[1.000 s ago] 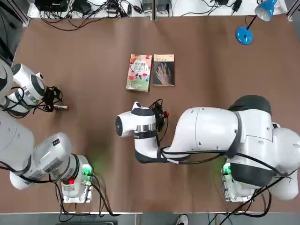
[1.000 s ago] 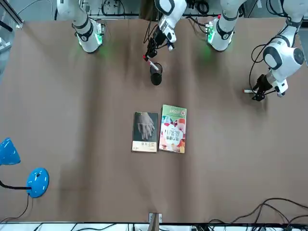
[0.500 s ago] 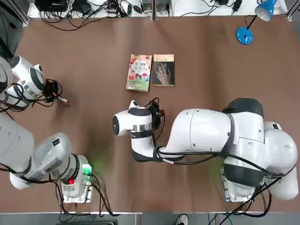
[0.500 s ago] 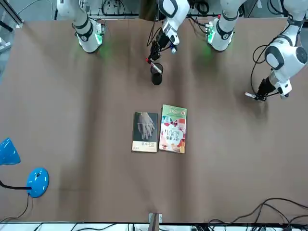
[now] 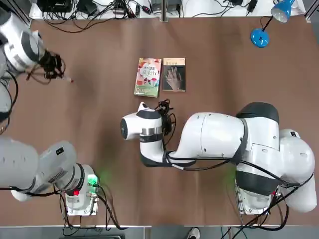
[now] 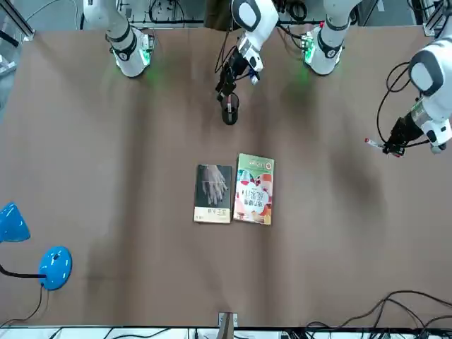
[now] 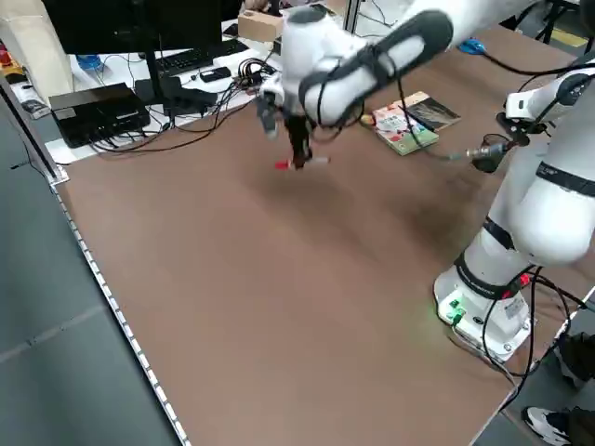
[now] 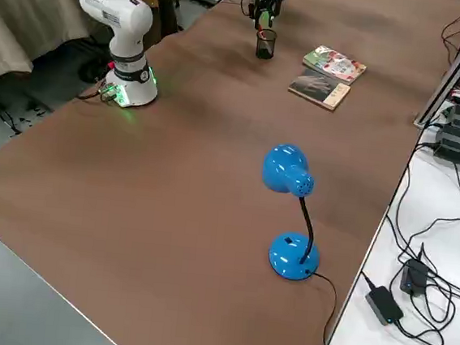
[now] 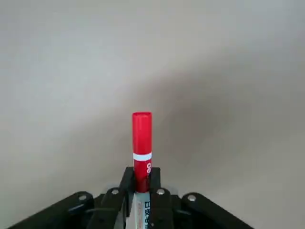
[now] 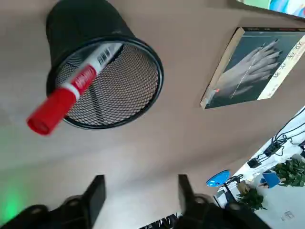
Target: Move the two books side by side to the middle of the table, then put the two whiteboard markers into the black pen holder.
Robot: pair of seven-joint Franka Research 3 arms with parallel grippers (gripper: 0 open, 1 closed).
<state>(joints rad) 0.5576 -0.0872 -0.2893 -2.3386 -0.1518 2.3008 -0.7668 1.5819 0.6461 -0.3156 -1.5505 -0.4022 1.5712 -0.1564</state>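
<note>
The two books lie flat and side by side near the middle of the table [image 5: 99, 129]: the colourful book [image 5: 148, 77] touches or nearly touches the dark grey book [image 5: 174, 75]. That part of the task appears done; the marker step is in hand.

Right arm: the right gripper [image 10: 138, 188] hangs directly above the black pen holder [image 10: 102, 86], which stands on the robot's side of the books. Its fingers are spread apart and hold nothing. One whiteboard marker [image 10: 71, 90] sits in the mouth of the holder, tilted, with its red cap projecting over the rim. It looks released but not clearly settled to the bottom.

Left arm: the left gripper [image 9: 141, 183] is raised over the far left part of the table, well apart from the holder. Its fingers are pressed onto the second whiteboard marker [image 9: 142, 143], pinching the white barrel with the red cap projecting forward.

Next move, as a judgement: the right arm must clear the holder, then the left arm must carry its marker across, centre it over the opening and let go.
</note>
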